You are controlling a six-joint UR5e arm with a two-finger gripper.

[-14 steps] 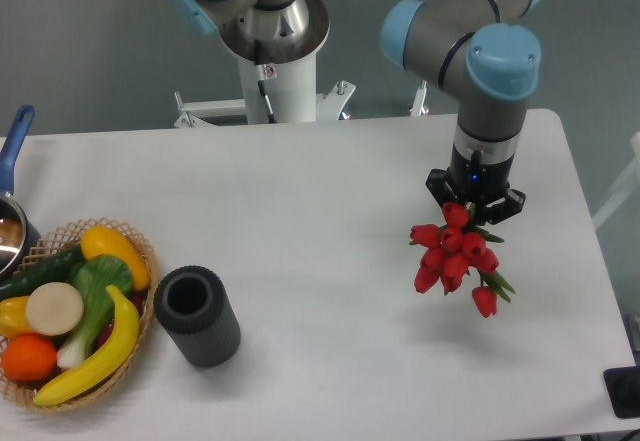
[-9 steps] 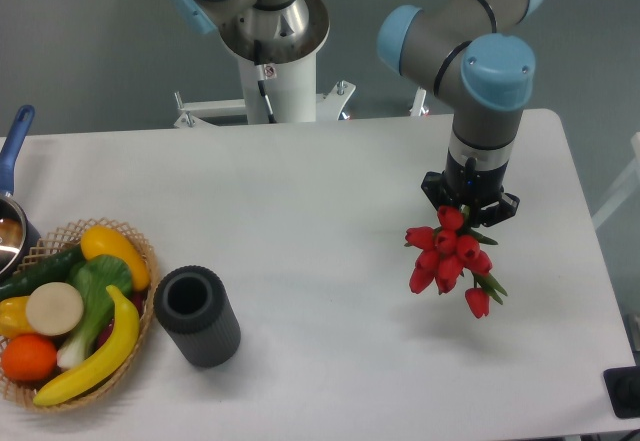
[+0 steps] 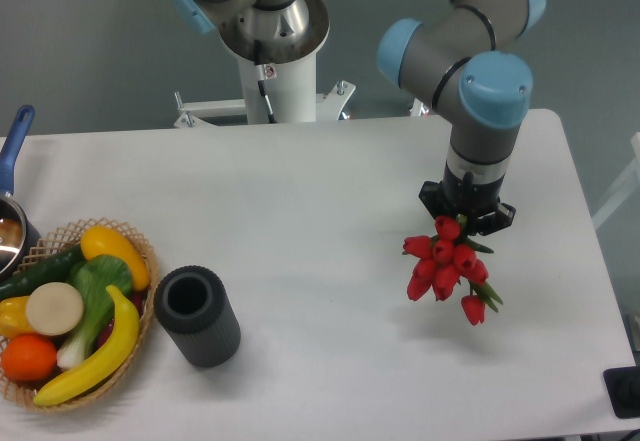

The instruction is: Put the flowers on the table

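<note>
White table (image 3: 300, 191); end effector (image 3: 466, 217) clamped on flowers (image 3: 443, 266), red blooms hanging directly beneath.

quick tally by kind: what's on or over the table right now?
Flower bunch: 1, red tulips, held in the gripper
Dark cylinder vase: 1
Basket: 1, holding fruit and veg
Pot: 1, partly cut off at the left edge
Total: 4
</note>
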